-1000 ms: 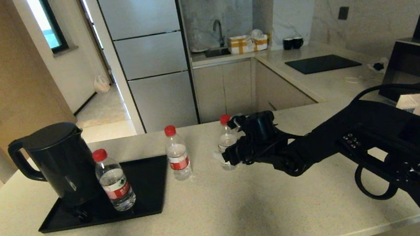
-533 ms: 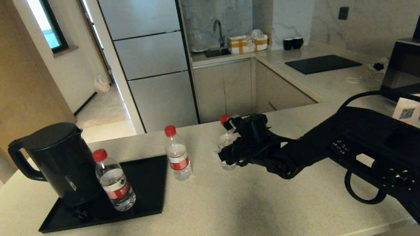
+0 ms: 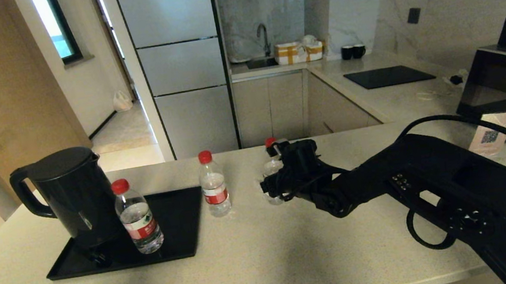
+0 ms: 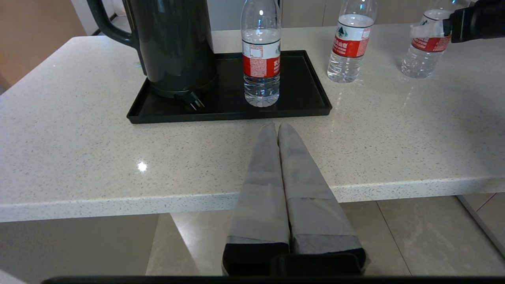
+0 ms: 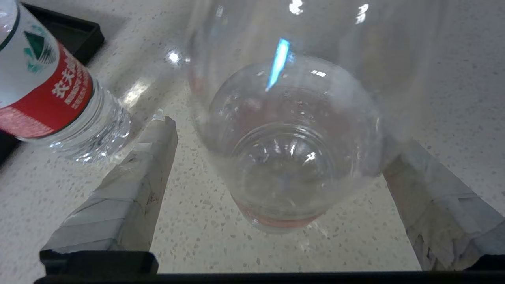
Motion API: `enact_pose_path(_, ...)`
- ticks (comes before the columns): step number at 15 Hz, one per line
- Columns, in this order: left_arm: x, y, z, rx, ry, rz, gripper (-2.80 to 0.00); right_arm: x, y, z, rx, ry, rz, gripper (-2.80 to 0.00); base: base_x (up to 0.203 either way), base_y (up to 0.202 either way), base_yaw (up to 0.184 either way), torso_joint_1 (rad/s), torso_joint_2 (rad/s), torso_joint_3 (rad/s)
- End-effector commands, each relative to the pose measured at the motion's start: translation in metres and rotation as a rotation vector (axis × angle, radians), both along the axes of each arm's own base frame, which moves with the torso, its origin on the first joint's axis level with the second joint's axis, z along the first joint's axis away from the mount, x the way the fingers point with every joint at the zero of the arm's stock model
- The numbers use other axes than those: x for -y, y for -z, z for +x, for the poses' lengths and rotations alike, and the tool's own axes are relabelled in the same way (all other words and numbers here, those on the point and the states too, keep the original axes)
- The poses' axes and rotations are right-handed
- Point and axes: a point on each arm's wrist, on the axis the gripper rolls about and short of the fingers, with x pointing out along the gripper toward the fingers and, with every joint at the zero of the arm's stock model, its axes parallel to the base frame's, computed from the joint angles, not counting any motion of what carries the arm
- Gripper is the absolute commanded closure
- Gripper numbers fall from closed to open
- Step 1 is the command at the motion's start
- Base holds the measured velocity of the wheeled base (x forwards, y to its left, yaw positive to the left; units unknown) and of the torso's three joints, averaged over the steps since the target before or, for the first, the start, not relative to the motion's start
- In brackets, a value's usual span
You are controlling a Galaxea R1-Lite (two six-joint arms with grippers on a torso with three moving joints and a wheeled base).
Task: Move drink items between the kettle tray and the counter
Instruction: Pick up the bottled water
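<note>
Now right pincer (image 5: 276, 157) wide open astride rightmost bottle (image 5: 284, 150) on counter (image 3: 268, 265), arm stretched fwd.

A black electric kettle (image 3: 69, 196) stands upright, handle turned left, its plug (image 4: 194, 101) lying by its base. Behind, a tall grey fridge (image 3: 178, 64) sits beside a recessed sink with a faucet (image 3: 263, 37) and 2 yellow-striped boxes (image 3: 298, 52). 2 black mugs (image 3: 352, 52) stand near a flush black cooktop (image 3: 388, 76). A QR-code card (image 3: 493, 137) leans at right.
</note>
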Motion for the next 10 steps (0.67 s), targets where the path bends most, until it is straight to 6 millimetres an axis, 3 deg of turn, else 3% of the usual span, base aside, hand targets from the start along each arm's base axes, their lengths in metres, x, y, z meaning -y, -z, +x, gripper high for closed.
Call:
enact_pose_path(1,0.0000,-0.0001,0.0000,0.001,0.000,0.000,0.00,-0.0018,0.0018,-0.0001,0.002,0.003,-0.002,-2.80,0.000,0.000,0.000,0.000,0.00,0.000)
enact_pose_path(2,0.0000,-0.0001,0.0000,0.001,0.000,0.000,0.00,-0.0016,0.0018,0.0000,0.003,0.012,-0.004,0.00,0.000,0.000,0.000,0.000,0.00,0.000)
enact_pose_path(10,0.0000,0.0003,0.0001,-0.001,0.000,0.001,0.00,-0.0021,-0.0002,-0.0007,0.005,0.012,0.001,0.00,0.000,0.000,0.000,0.000,0.00,0.000)
